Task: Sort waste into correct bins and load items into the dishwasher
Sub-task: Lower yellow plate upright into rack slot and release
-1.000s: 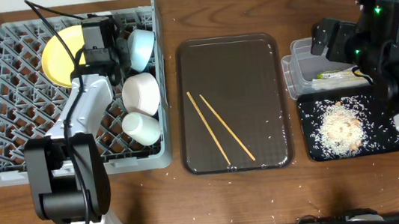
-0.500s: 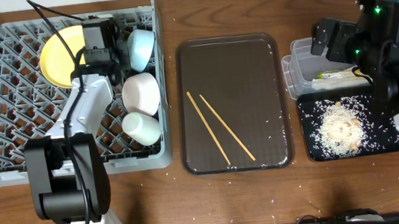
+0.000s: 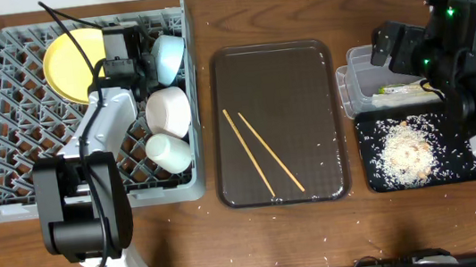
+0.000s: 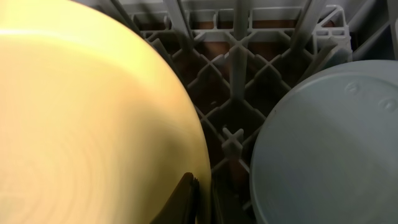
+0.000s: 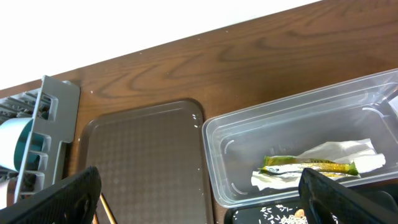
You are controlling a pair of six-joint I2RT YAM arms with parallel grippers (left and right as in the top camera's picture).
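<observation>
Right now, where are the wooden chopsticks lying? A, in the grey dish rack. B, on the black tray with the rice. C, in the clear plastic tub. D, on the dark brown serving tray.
D: the overhead view shows both chopsticks lying side by side at an angle on the dark brown serving tray, in the middle of the table.

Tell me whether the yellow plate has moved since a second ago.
Yes: the yellow plate has edged slightly left across the dish rack, away from the light blue bowl.
</observation>
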